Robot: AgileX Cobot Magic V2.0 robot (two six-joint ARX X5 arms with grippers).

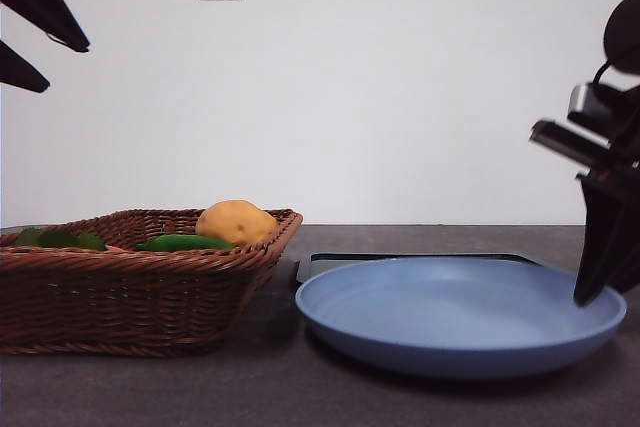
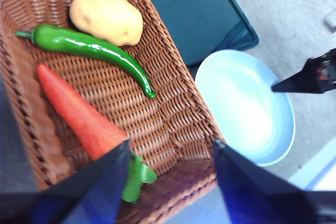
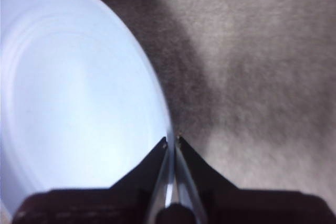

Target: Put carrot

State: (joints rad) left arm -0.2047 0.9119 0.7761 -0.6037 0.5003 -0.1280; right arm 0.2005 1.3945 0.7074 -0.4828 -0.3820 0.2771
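Front view has the right gripper (image 1: 600, 247) reaching in from the right edge, its dark jaws pointing down at the rim of the blue plate (image 1: 460, 317). Its own wrist camera shows what this level view cannot: the two jaws (image 3: 171, 141) are pinched on the plate's thin rim (image 3: 157, 103), with the grey desk (image 3: 252, 77) just beside it.

The left gripper (image 1: 40, 22) shows here only as two black tips at the top left corner, spread apart and high above the wicker basket (image 1: 130, 287). Its wrist camera looks down between wide-open jaws (image 2: 168, 161) that hold nothing and hang over the basket (image 2: 173, 103).

That view alone shows the carrot (image 2: 79, 114) plainly: it lies in the basket, its green leaves (image 2: 137, 177) toward the near rim by one jaw. A long green pepper (image 2: 89, 48) lies beside it, and a yellow potato (image 2: 106, 16) sits past that. From the front, the potato (image 1: 236, 222) and pepper (image 1: 185, 242) peek over the rim, while the carrot is nearly hidden. A dark tray (image 2: 205, 22) lies behind the plate (image 2: 247, 108).
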